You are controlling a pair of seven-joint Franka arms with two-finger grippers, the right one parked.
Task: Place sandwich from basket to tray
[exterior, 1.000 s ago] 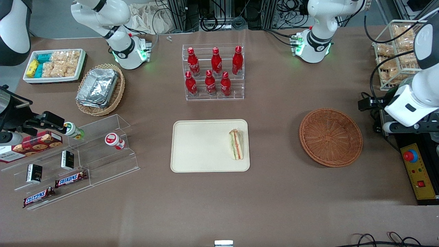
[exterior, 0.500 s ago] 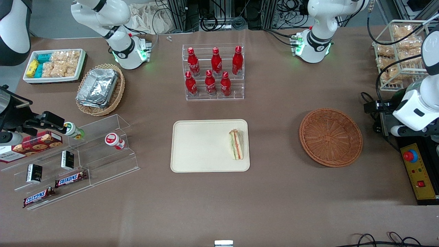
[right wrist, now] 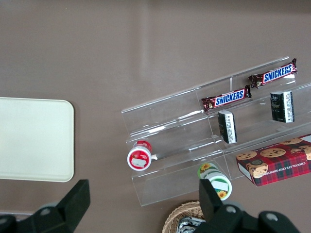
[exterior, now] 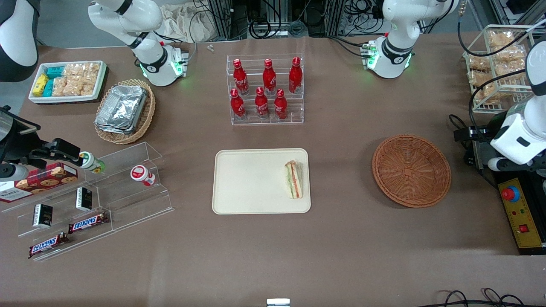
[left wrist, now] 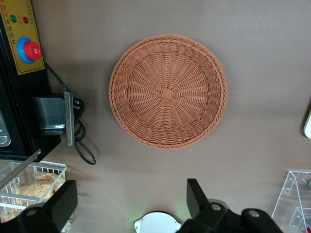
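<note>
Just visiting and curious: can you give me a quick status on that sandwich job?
Gripper open, holding nothing, up above the table near the basket. Sandwich lying on the tray. Basket empty. Nothing in the way.

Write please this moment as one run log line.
sandwich: on tray | wicker basket: empty | left gripper: open, holds nothing, above table beside basket, toward working arm's end
</note>
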